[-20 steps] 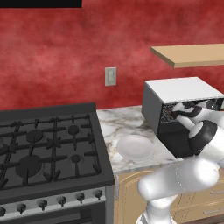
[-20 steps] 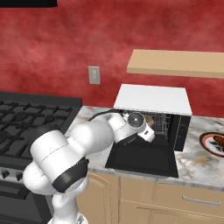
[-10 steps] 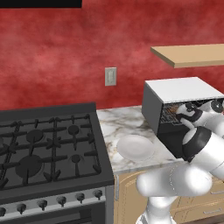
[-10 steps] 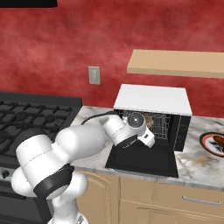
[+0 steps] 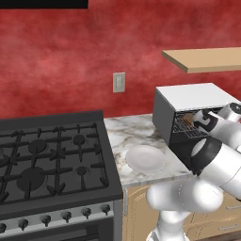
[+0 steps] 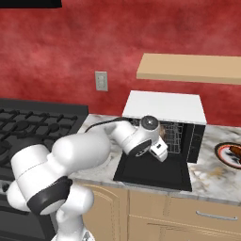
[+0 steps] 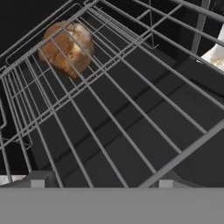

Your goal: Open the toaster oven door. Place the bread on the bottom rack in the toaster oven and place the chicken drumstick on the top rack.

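The toaster oven door (image 6: 153, 172) lay open on the bench (image 6: 214, 176). The jaws stood apart before the racks; bread (image 7: 68, 46) sat at eleven o'clock.

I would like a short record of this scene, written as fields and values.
toaster oven: on the counter, white top
toaster oven door: open, lying flat
bread: on a rack inside the oven
gripper: at the oven mouth, above the door; open
white plate: on the counter, beside the stove
second plate: right of the oven, holding food
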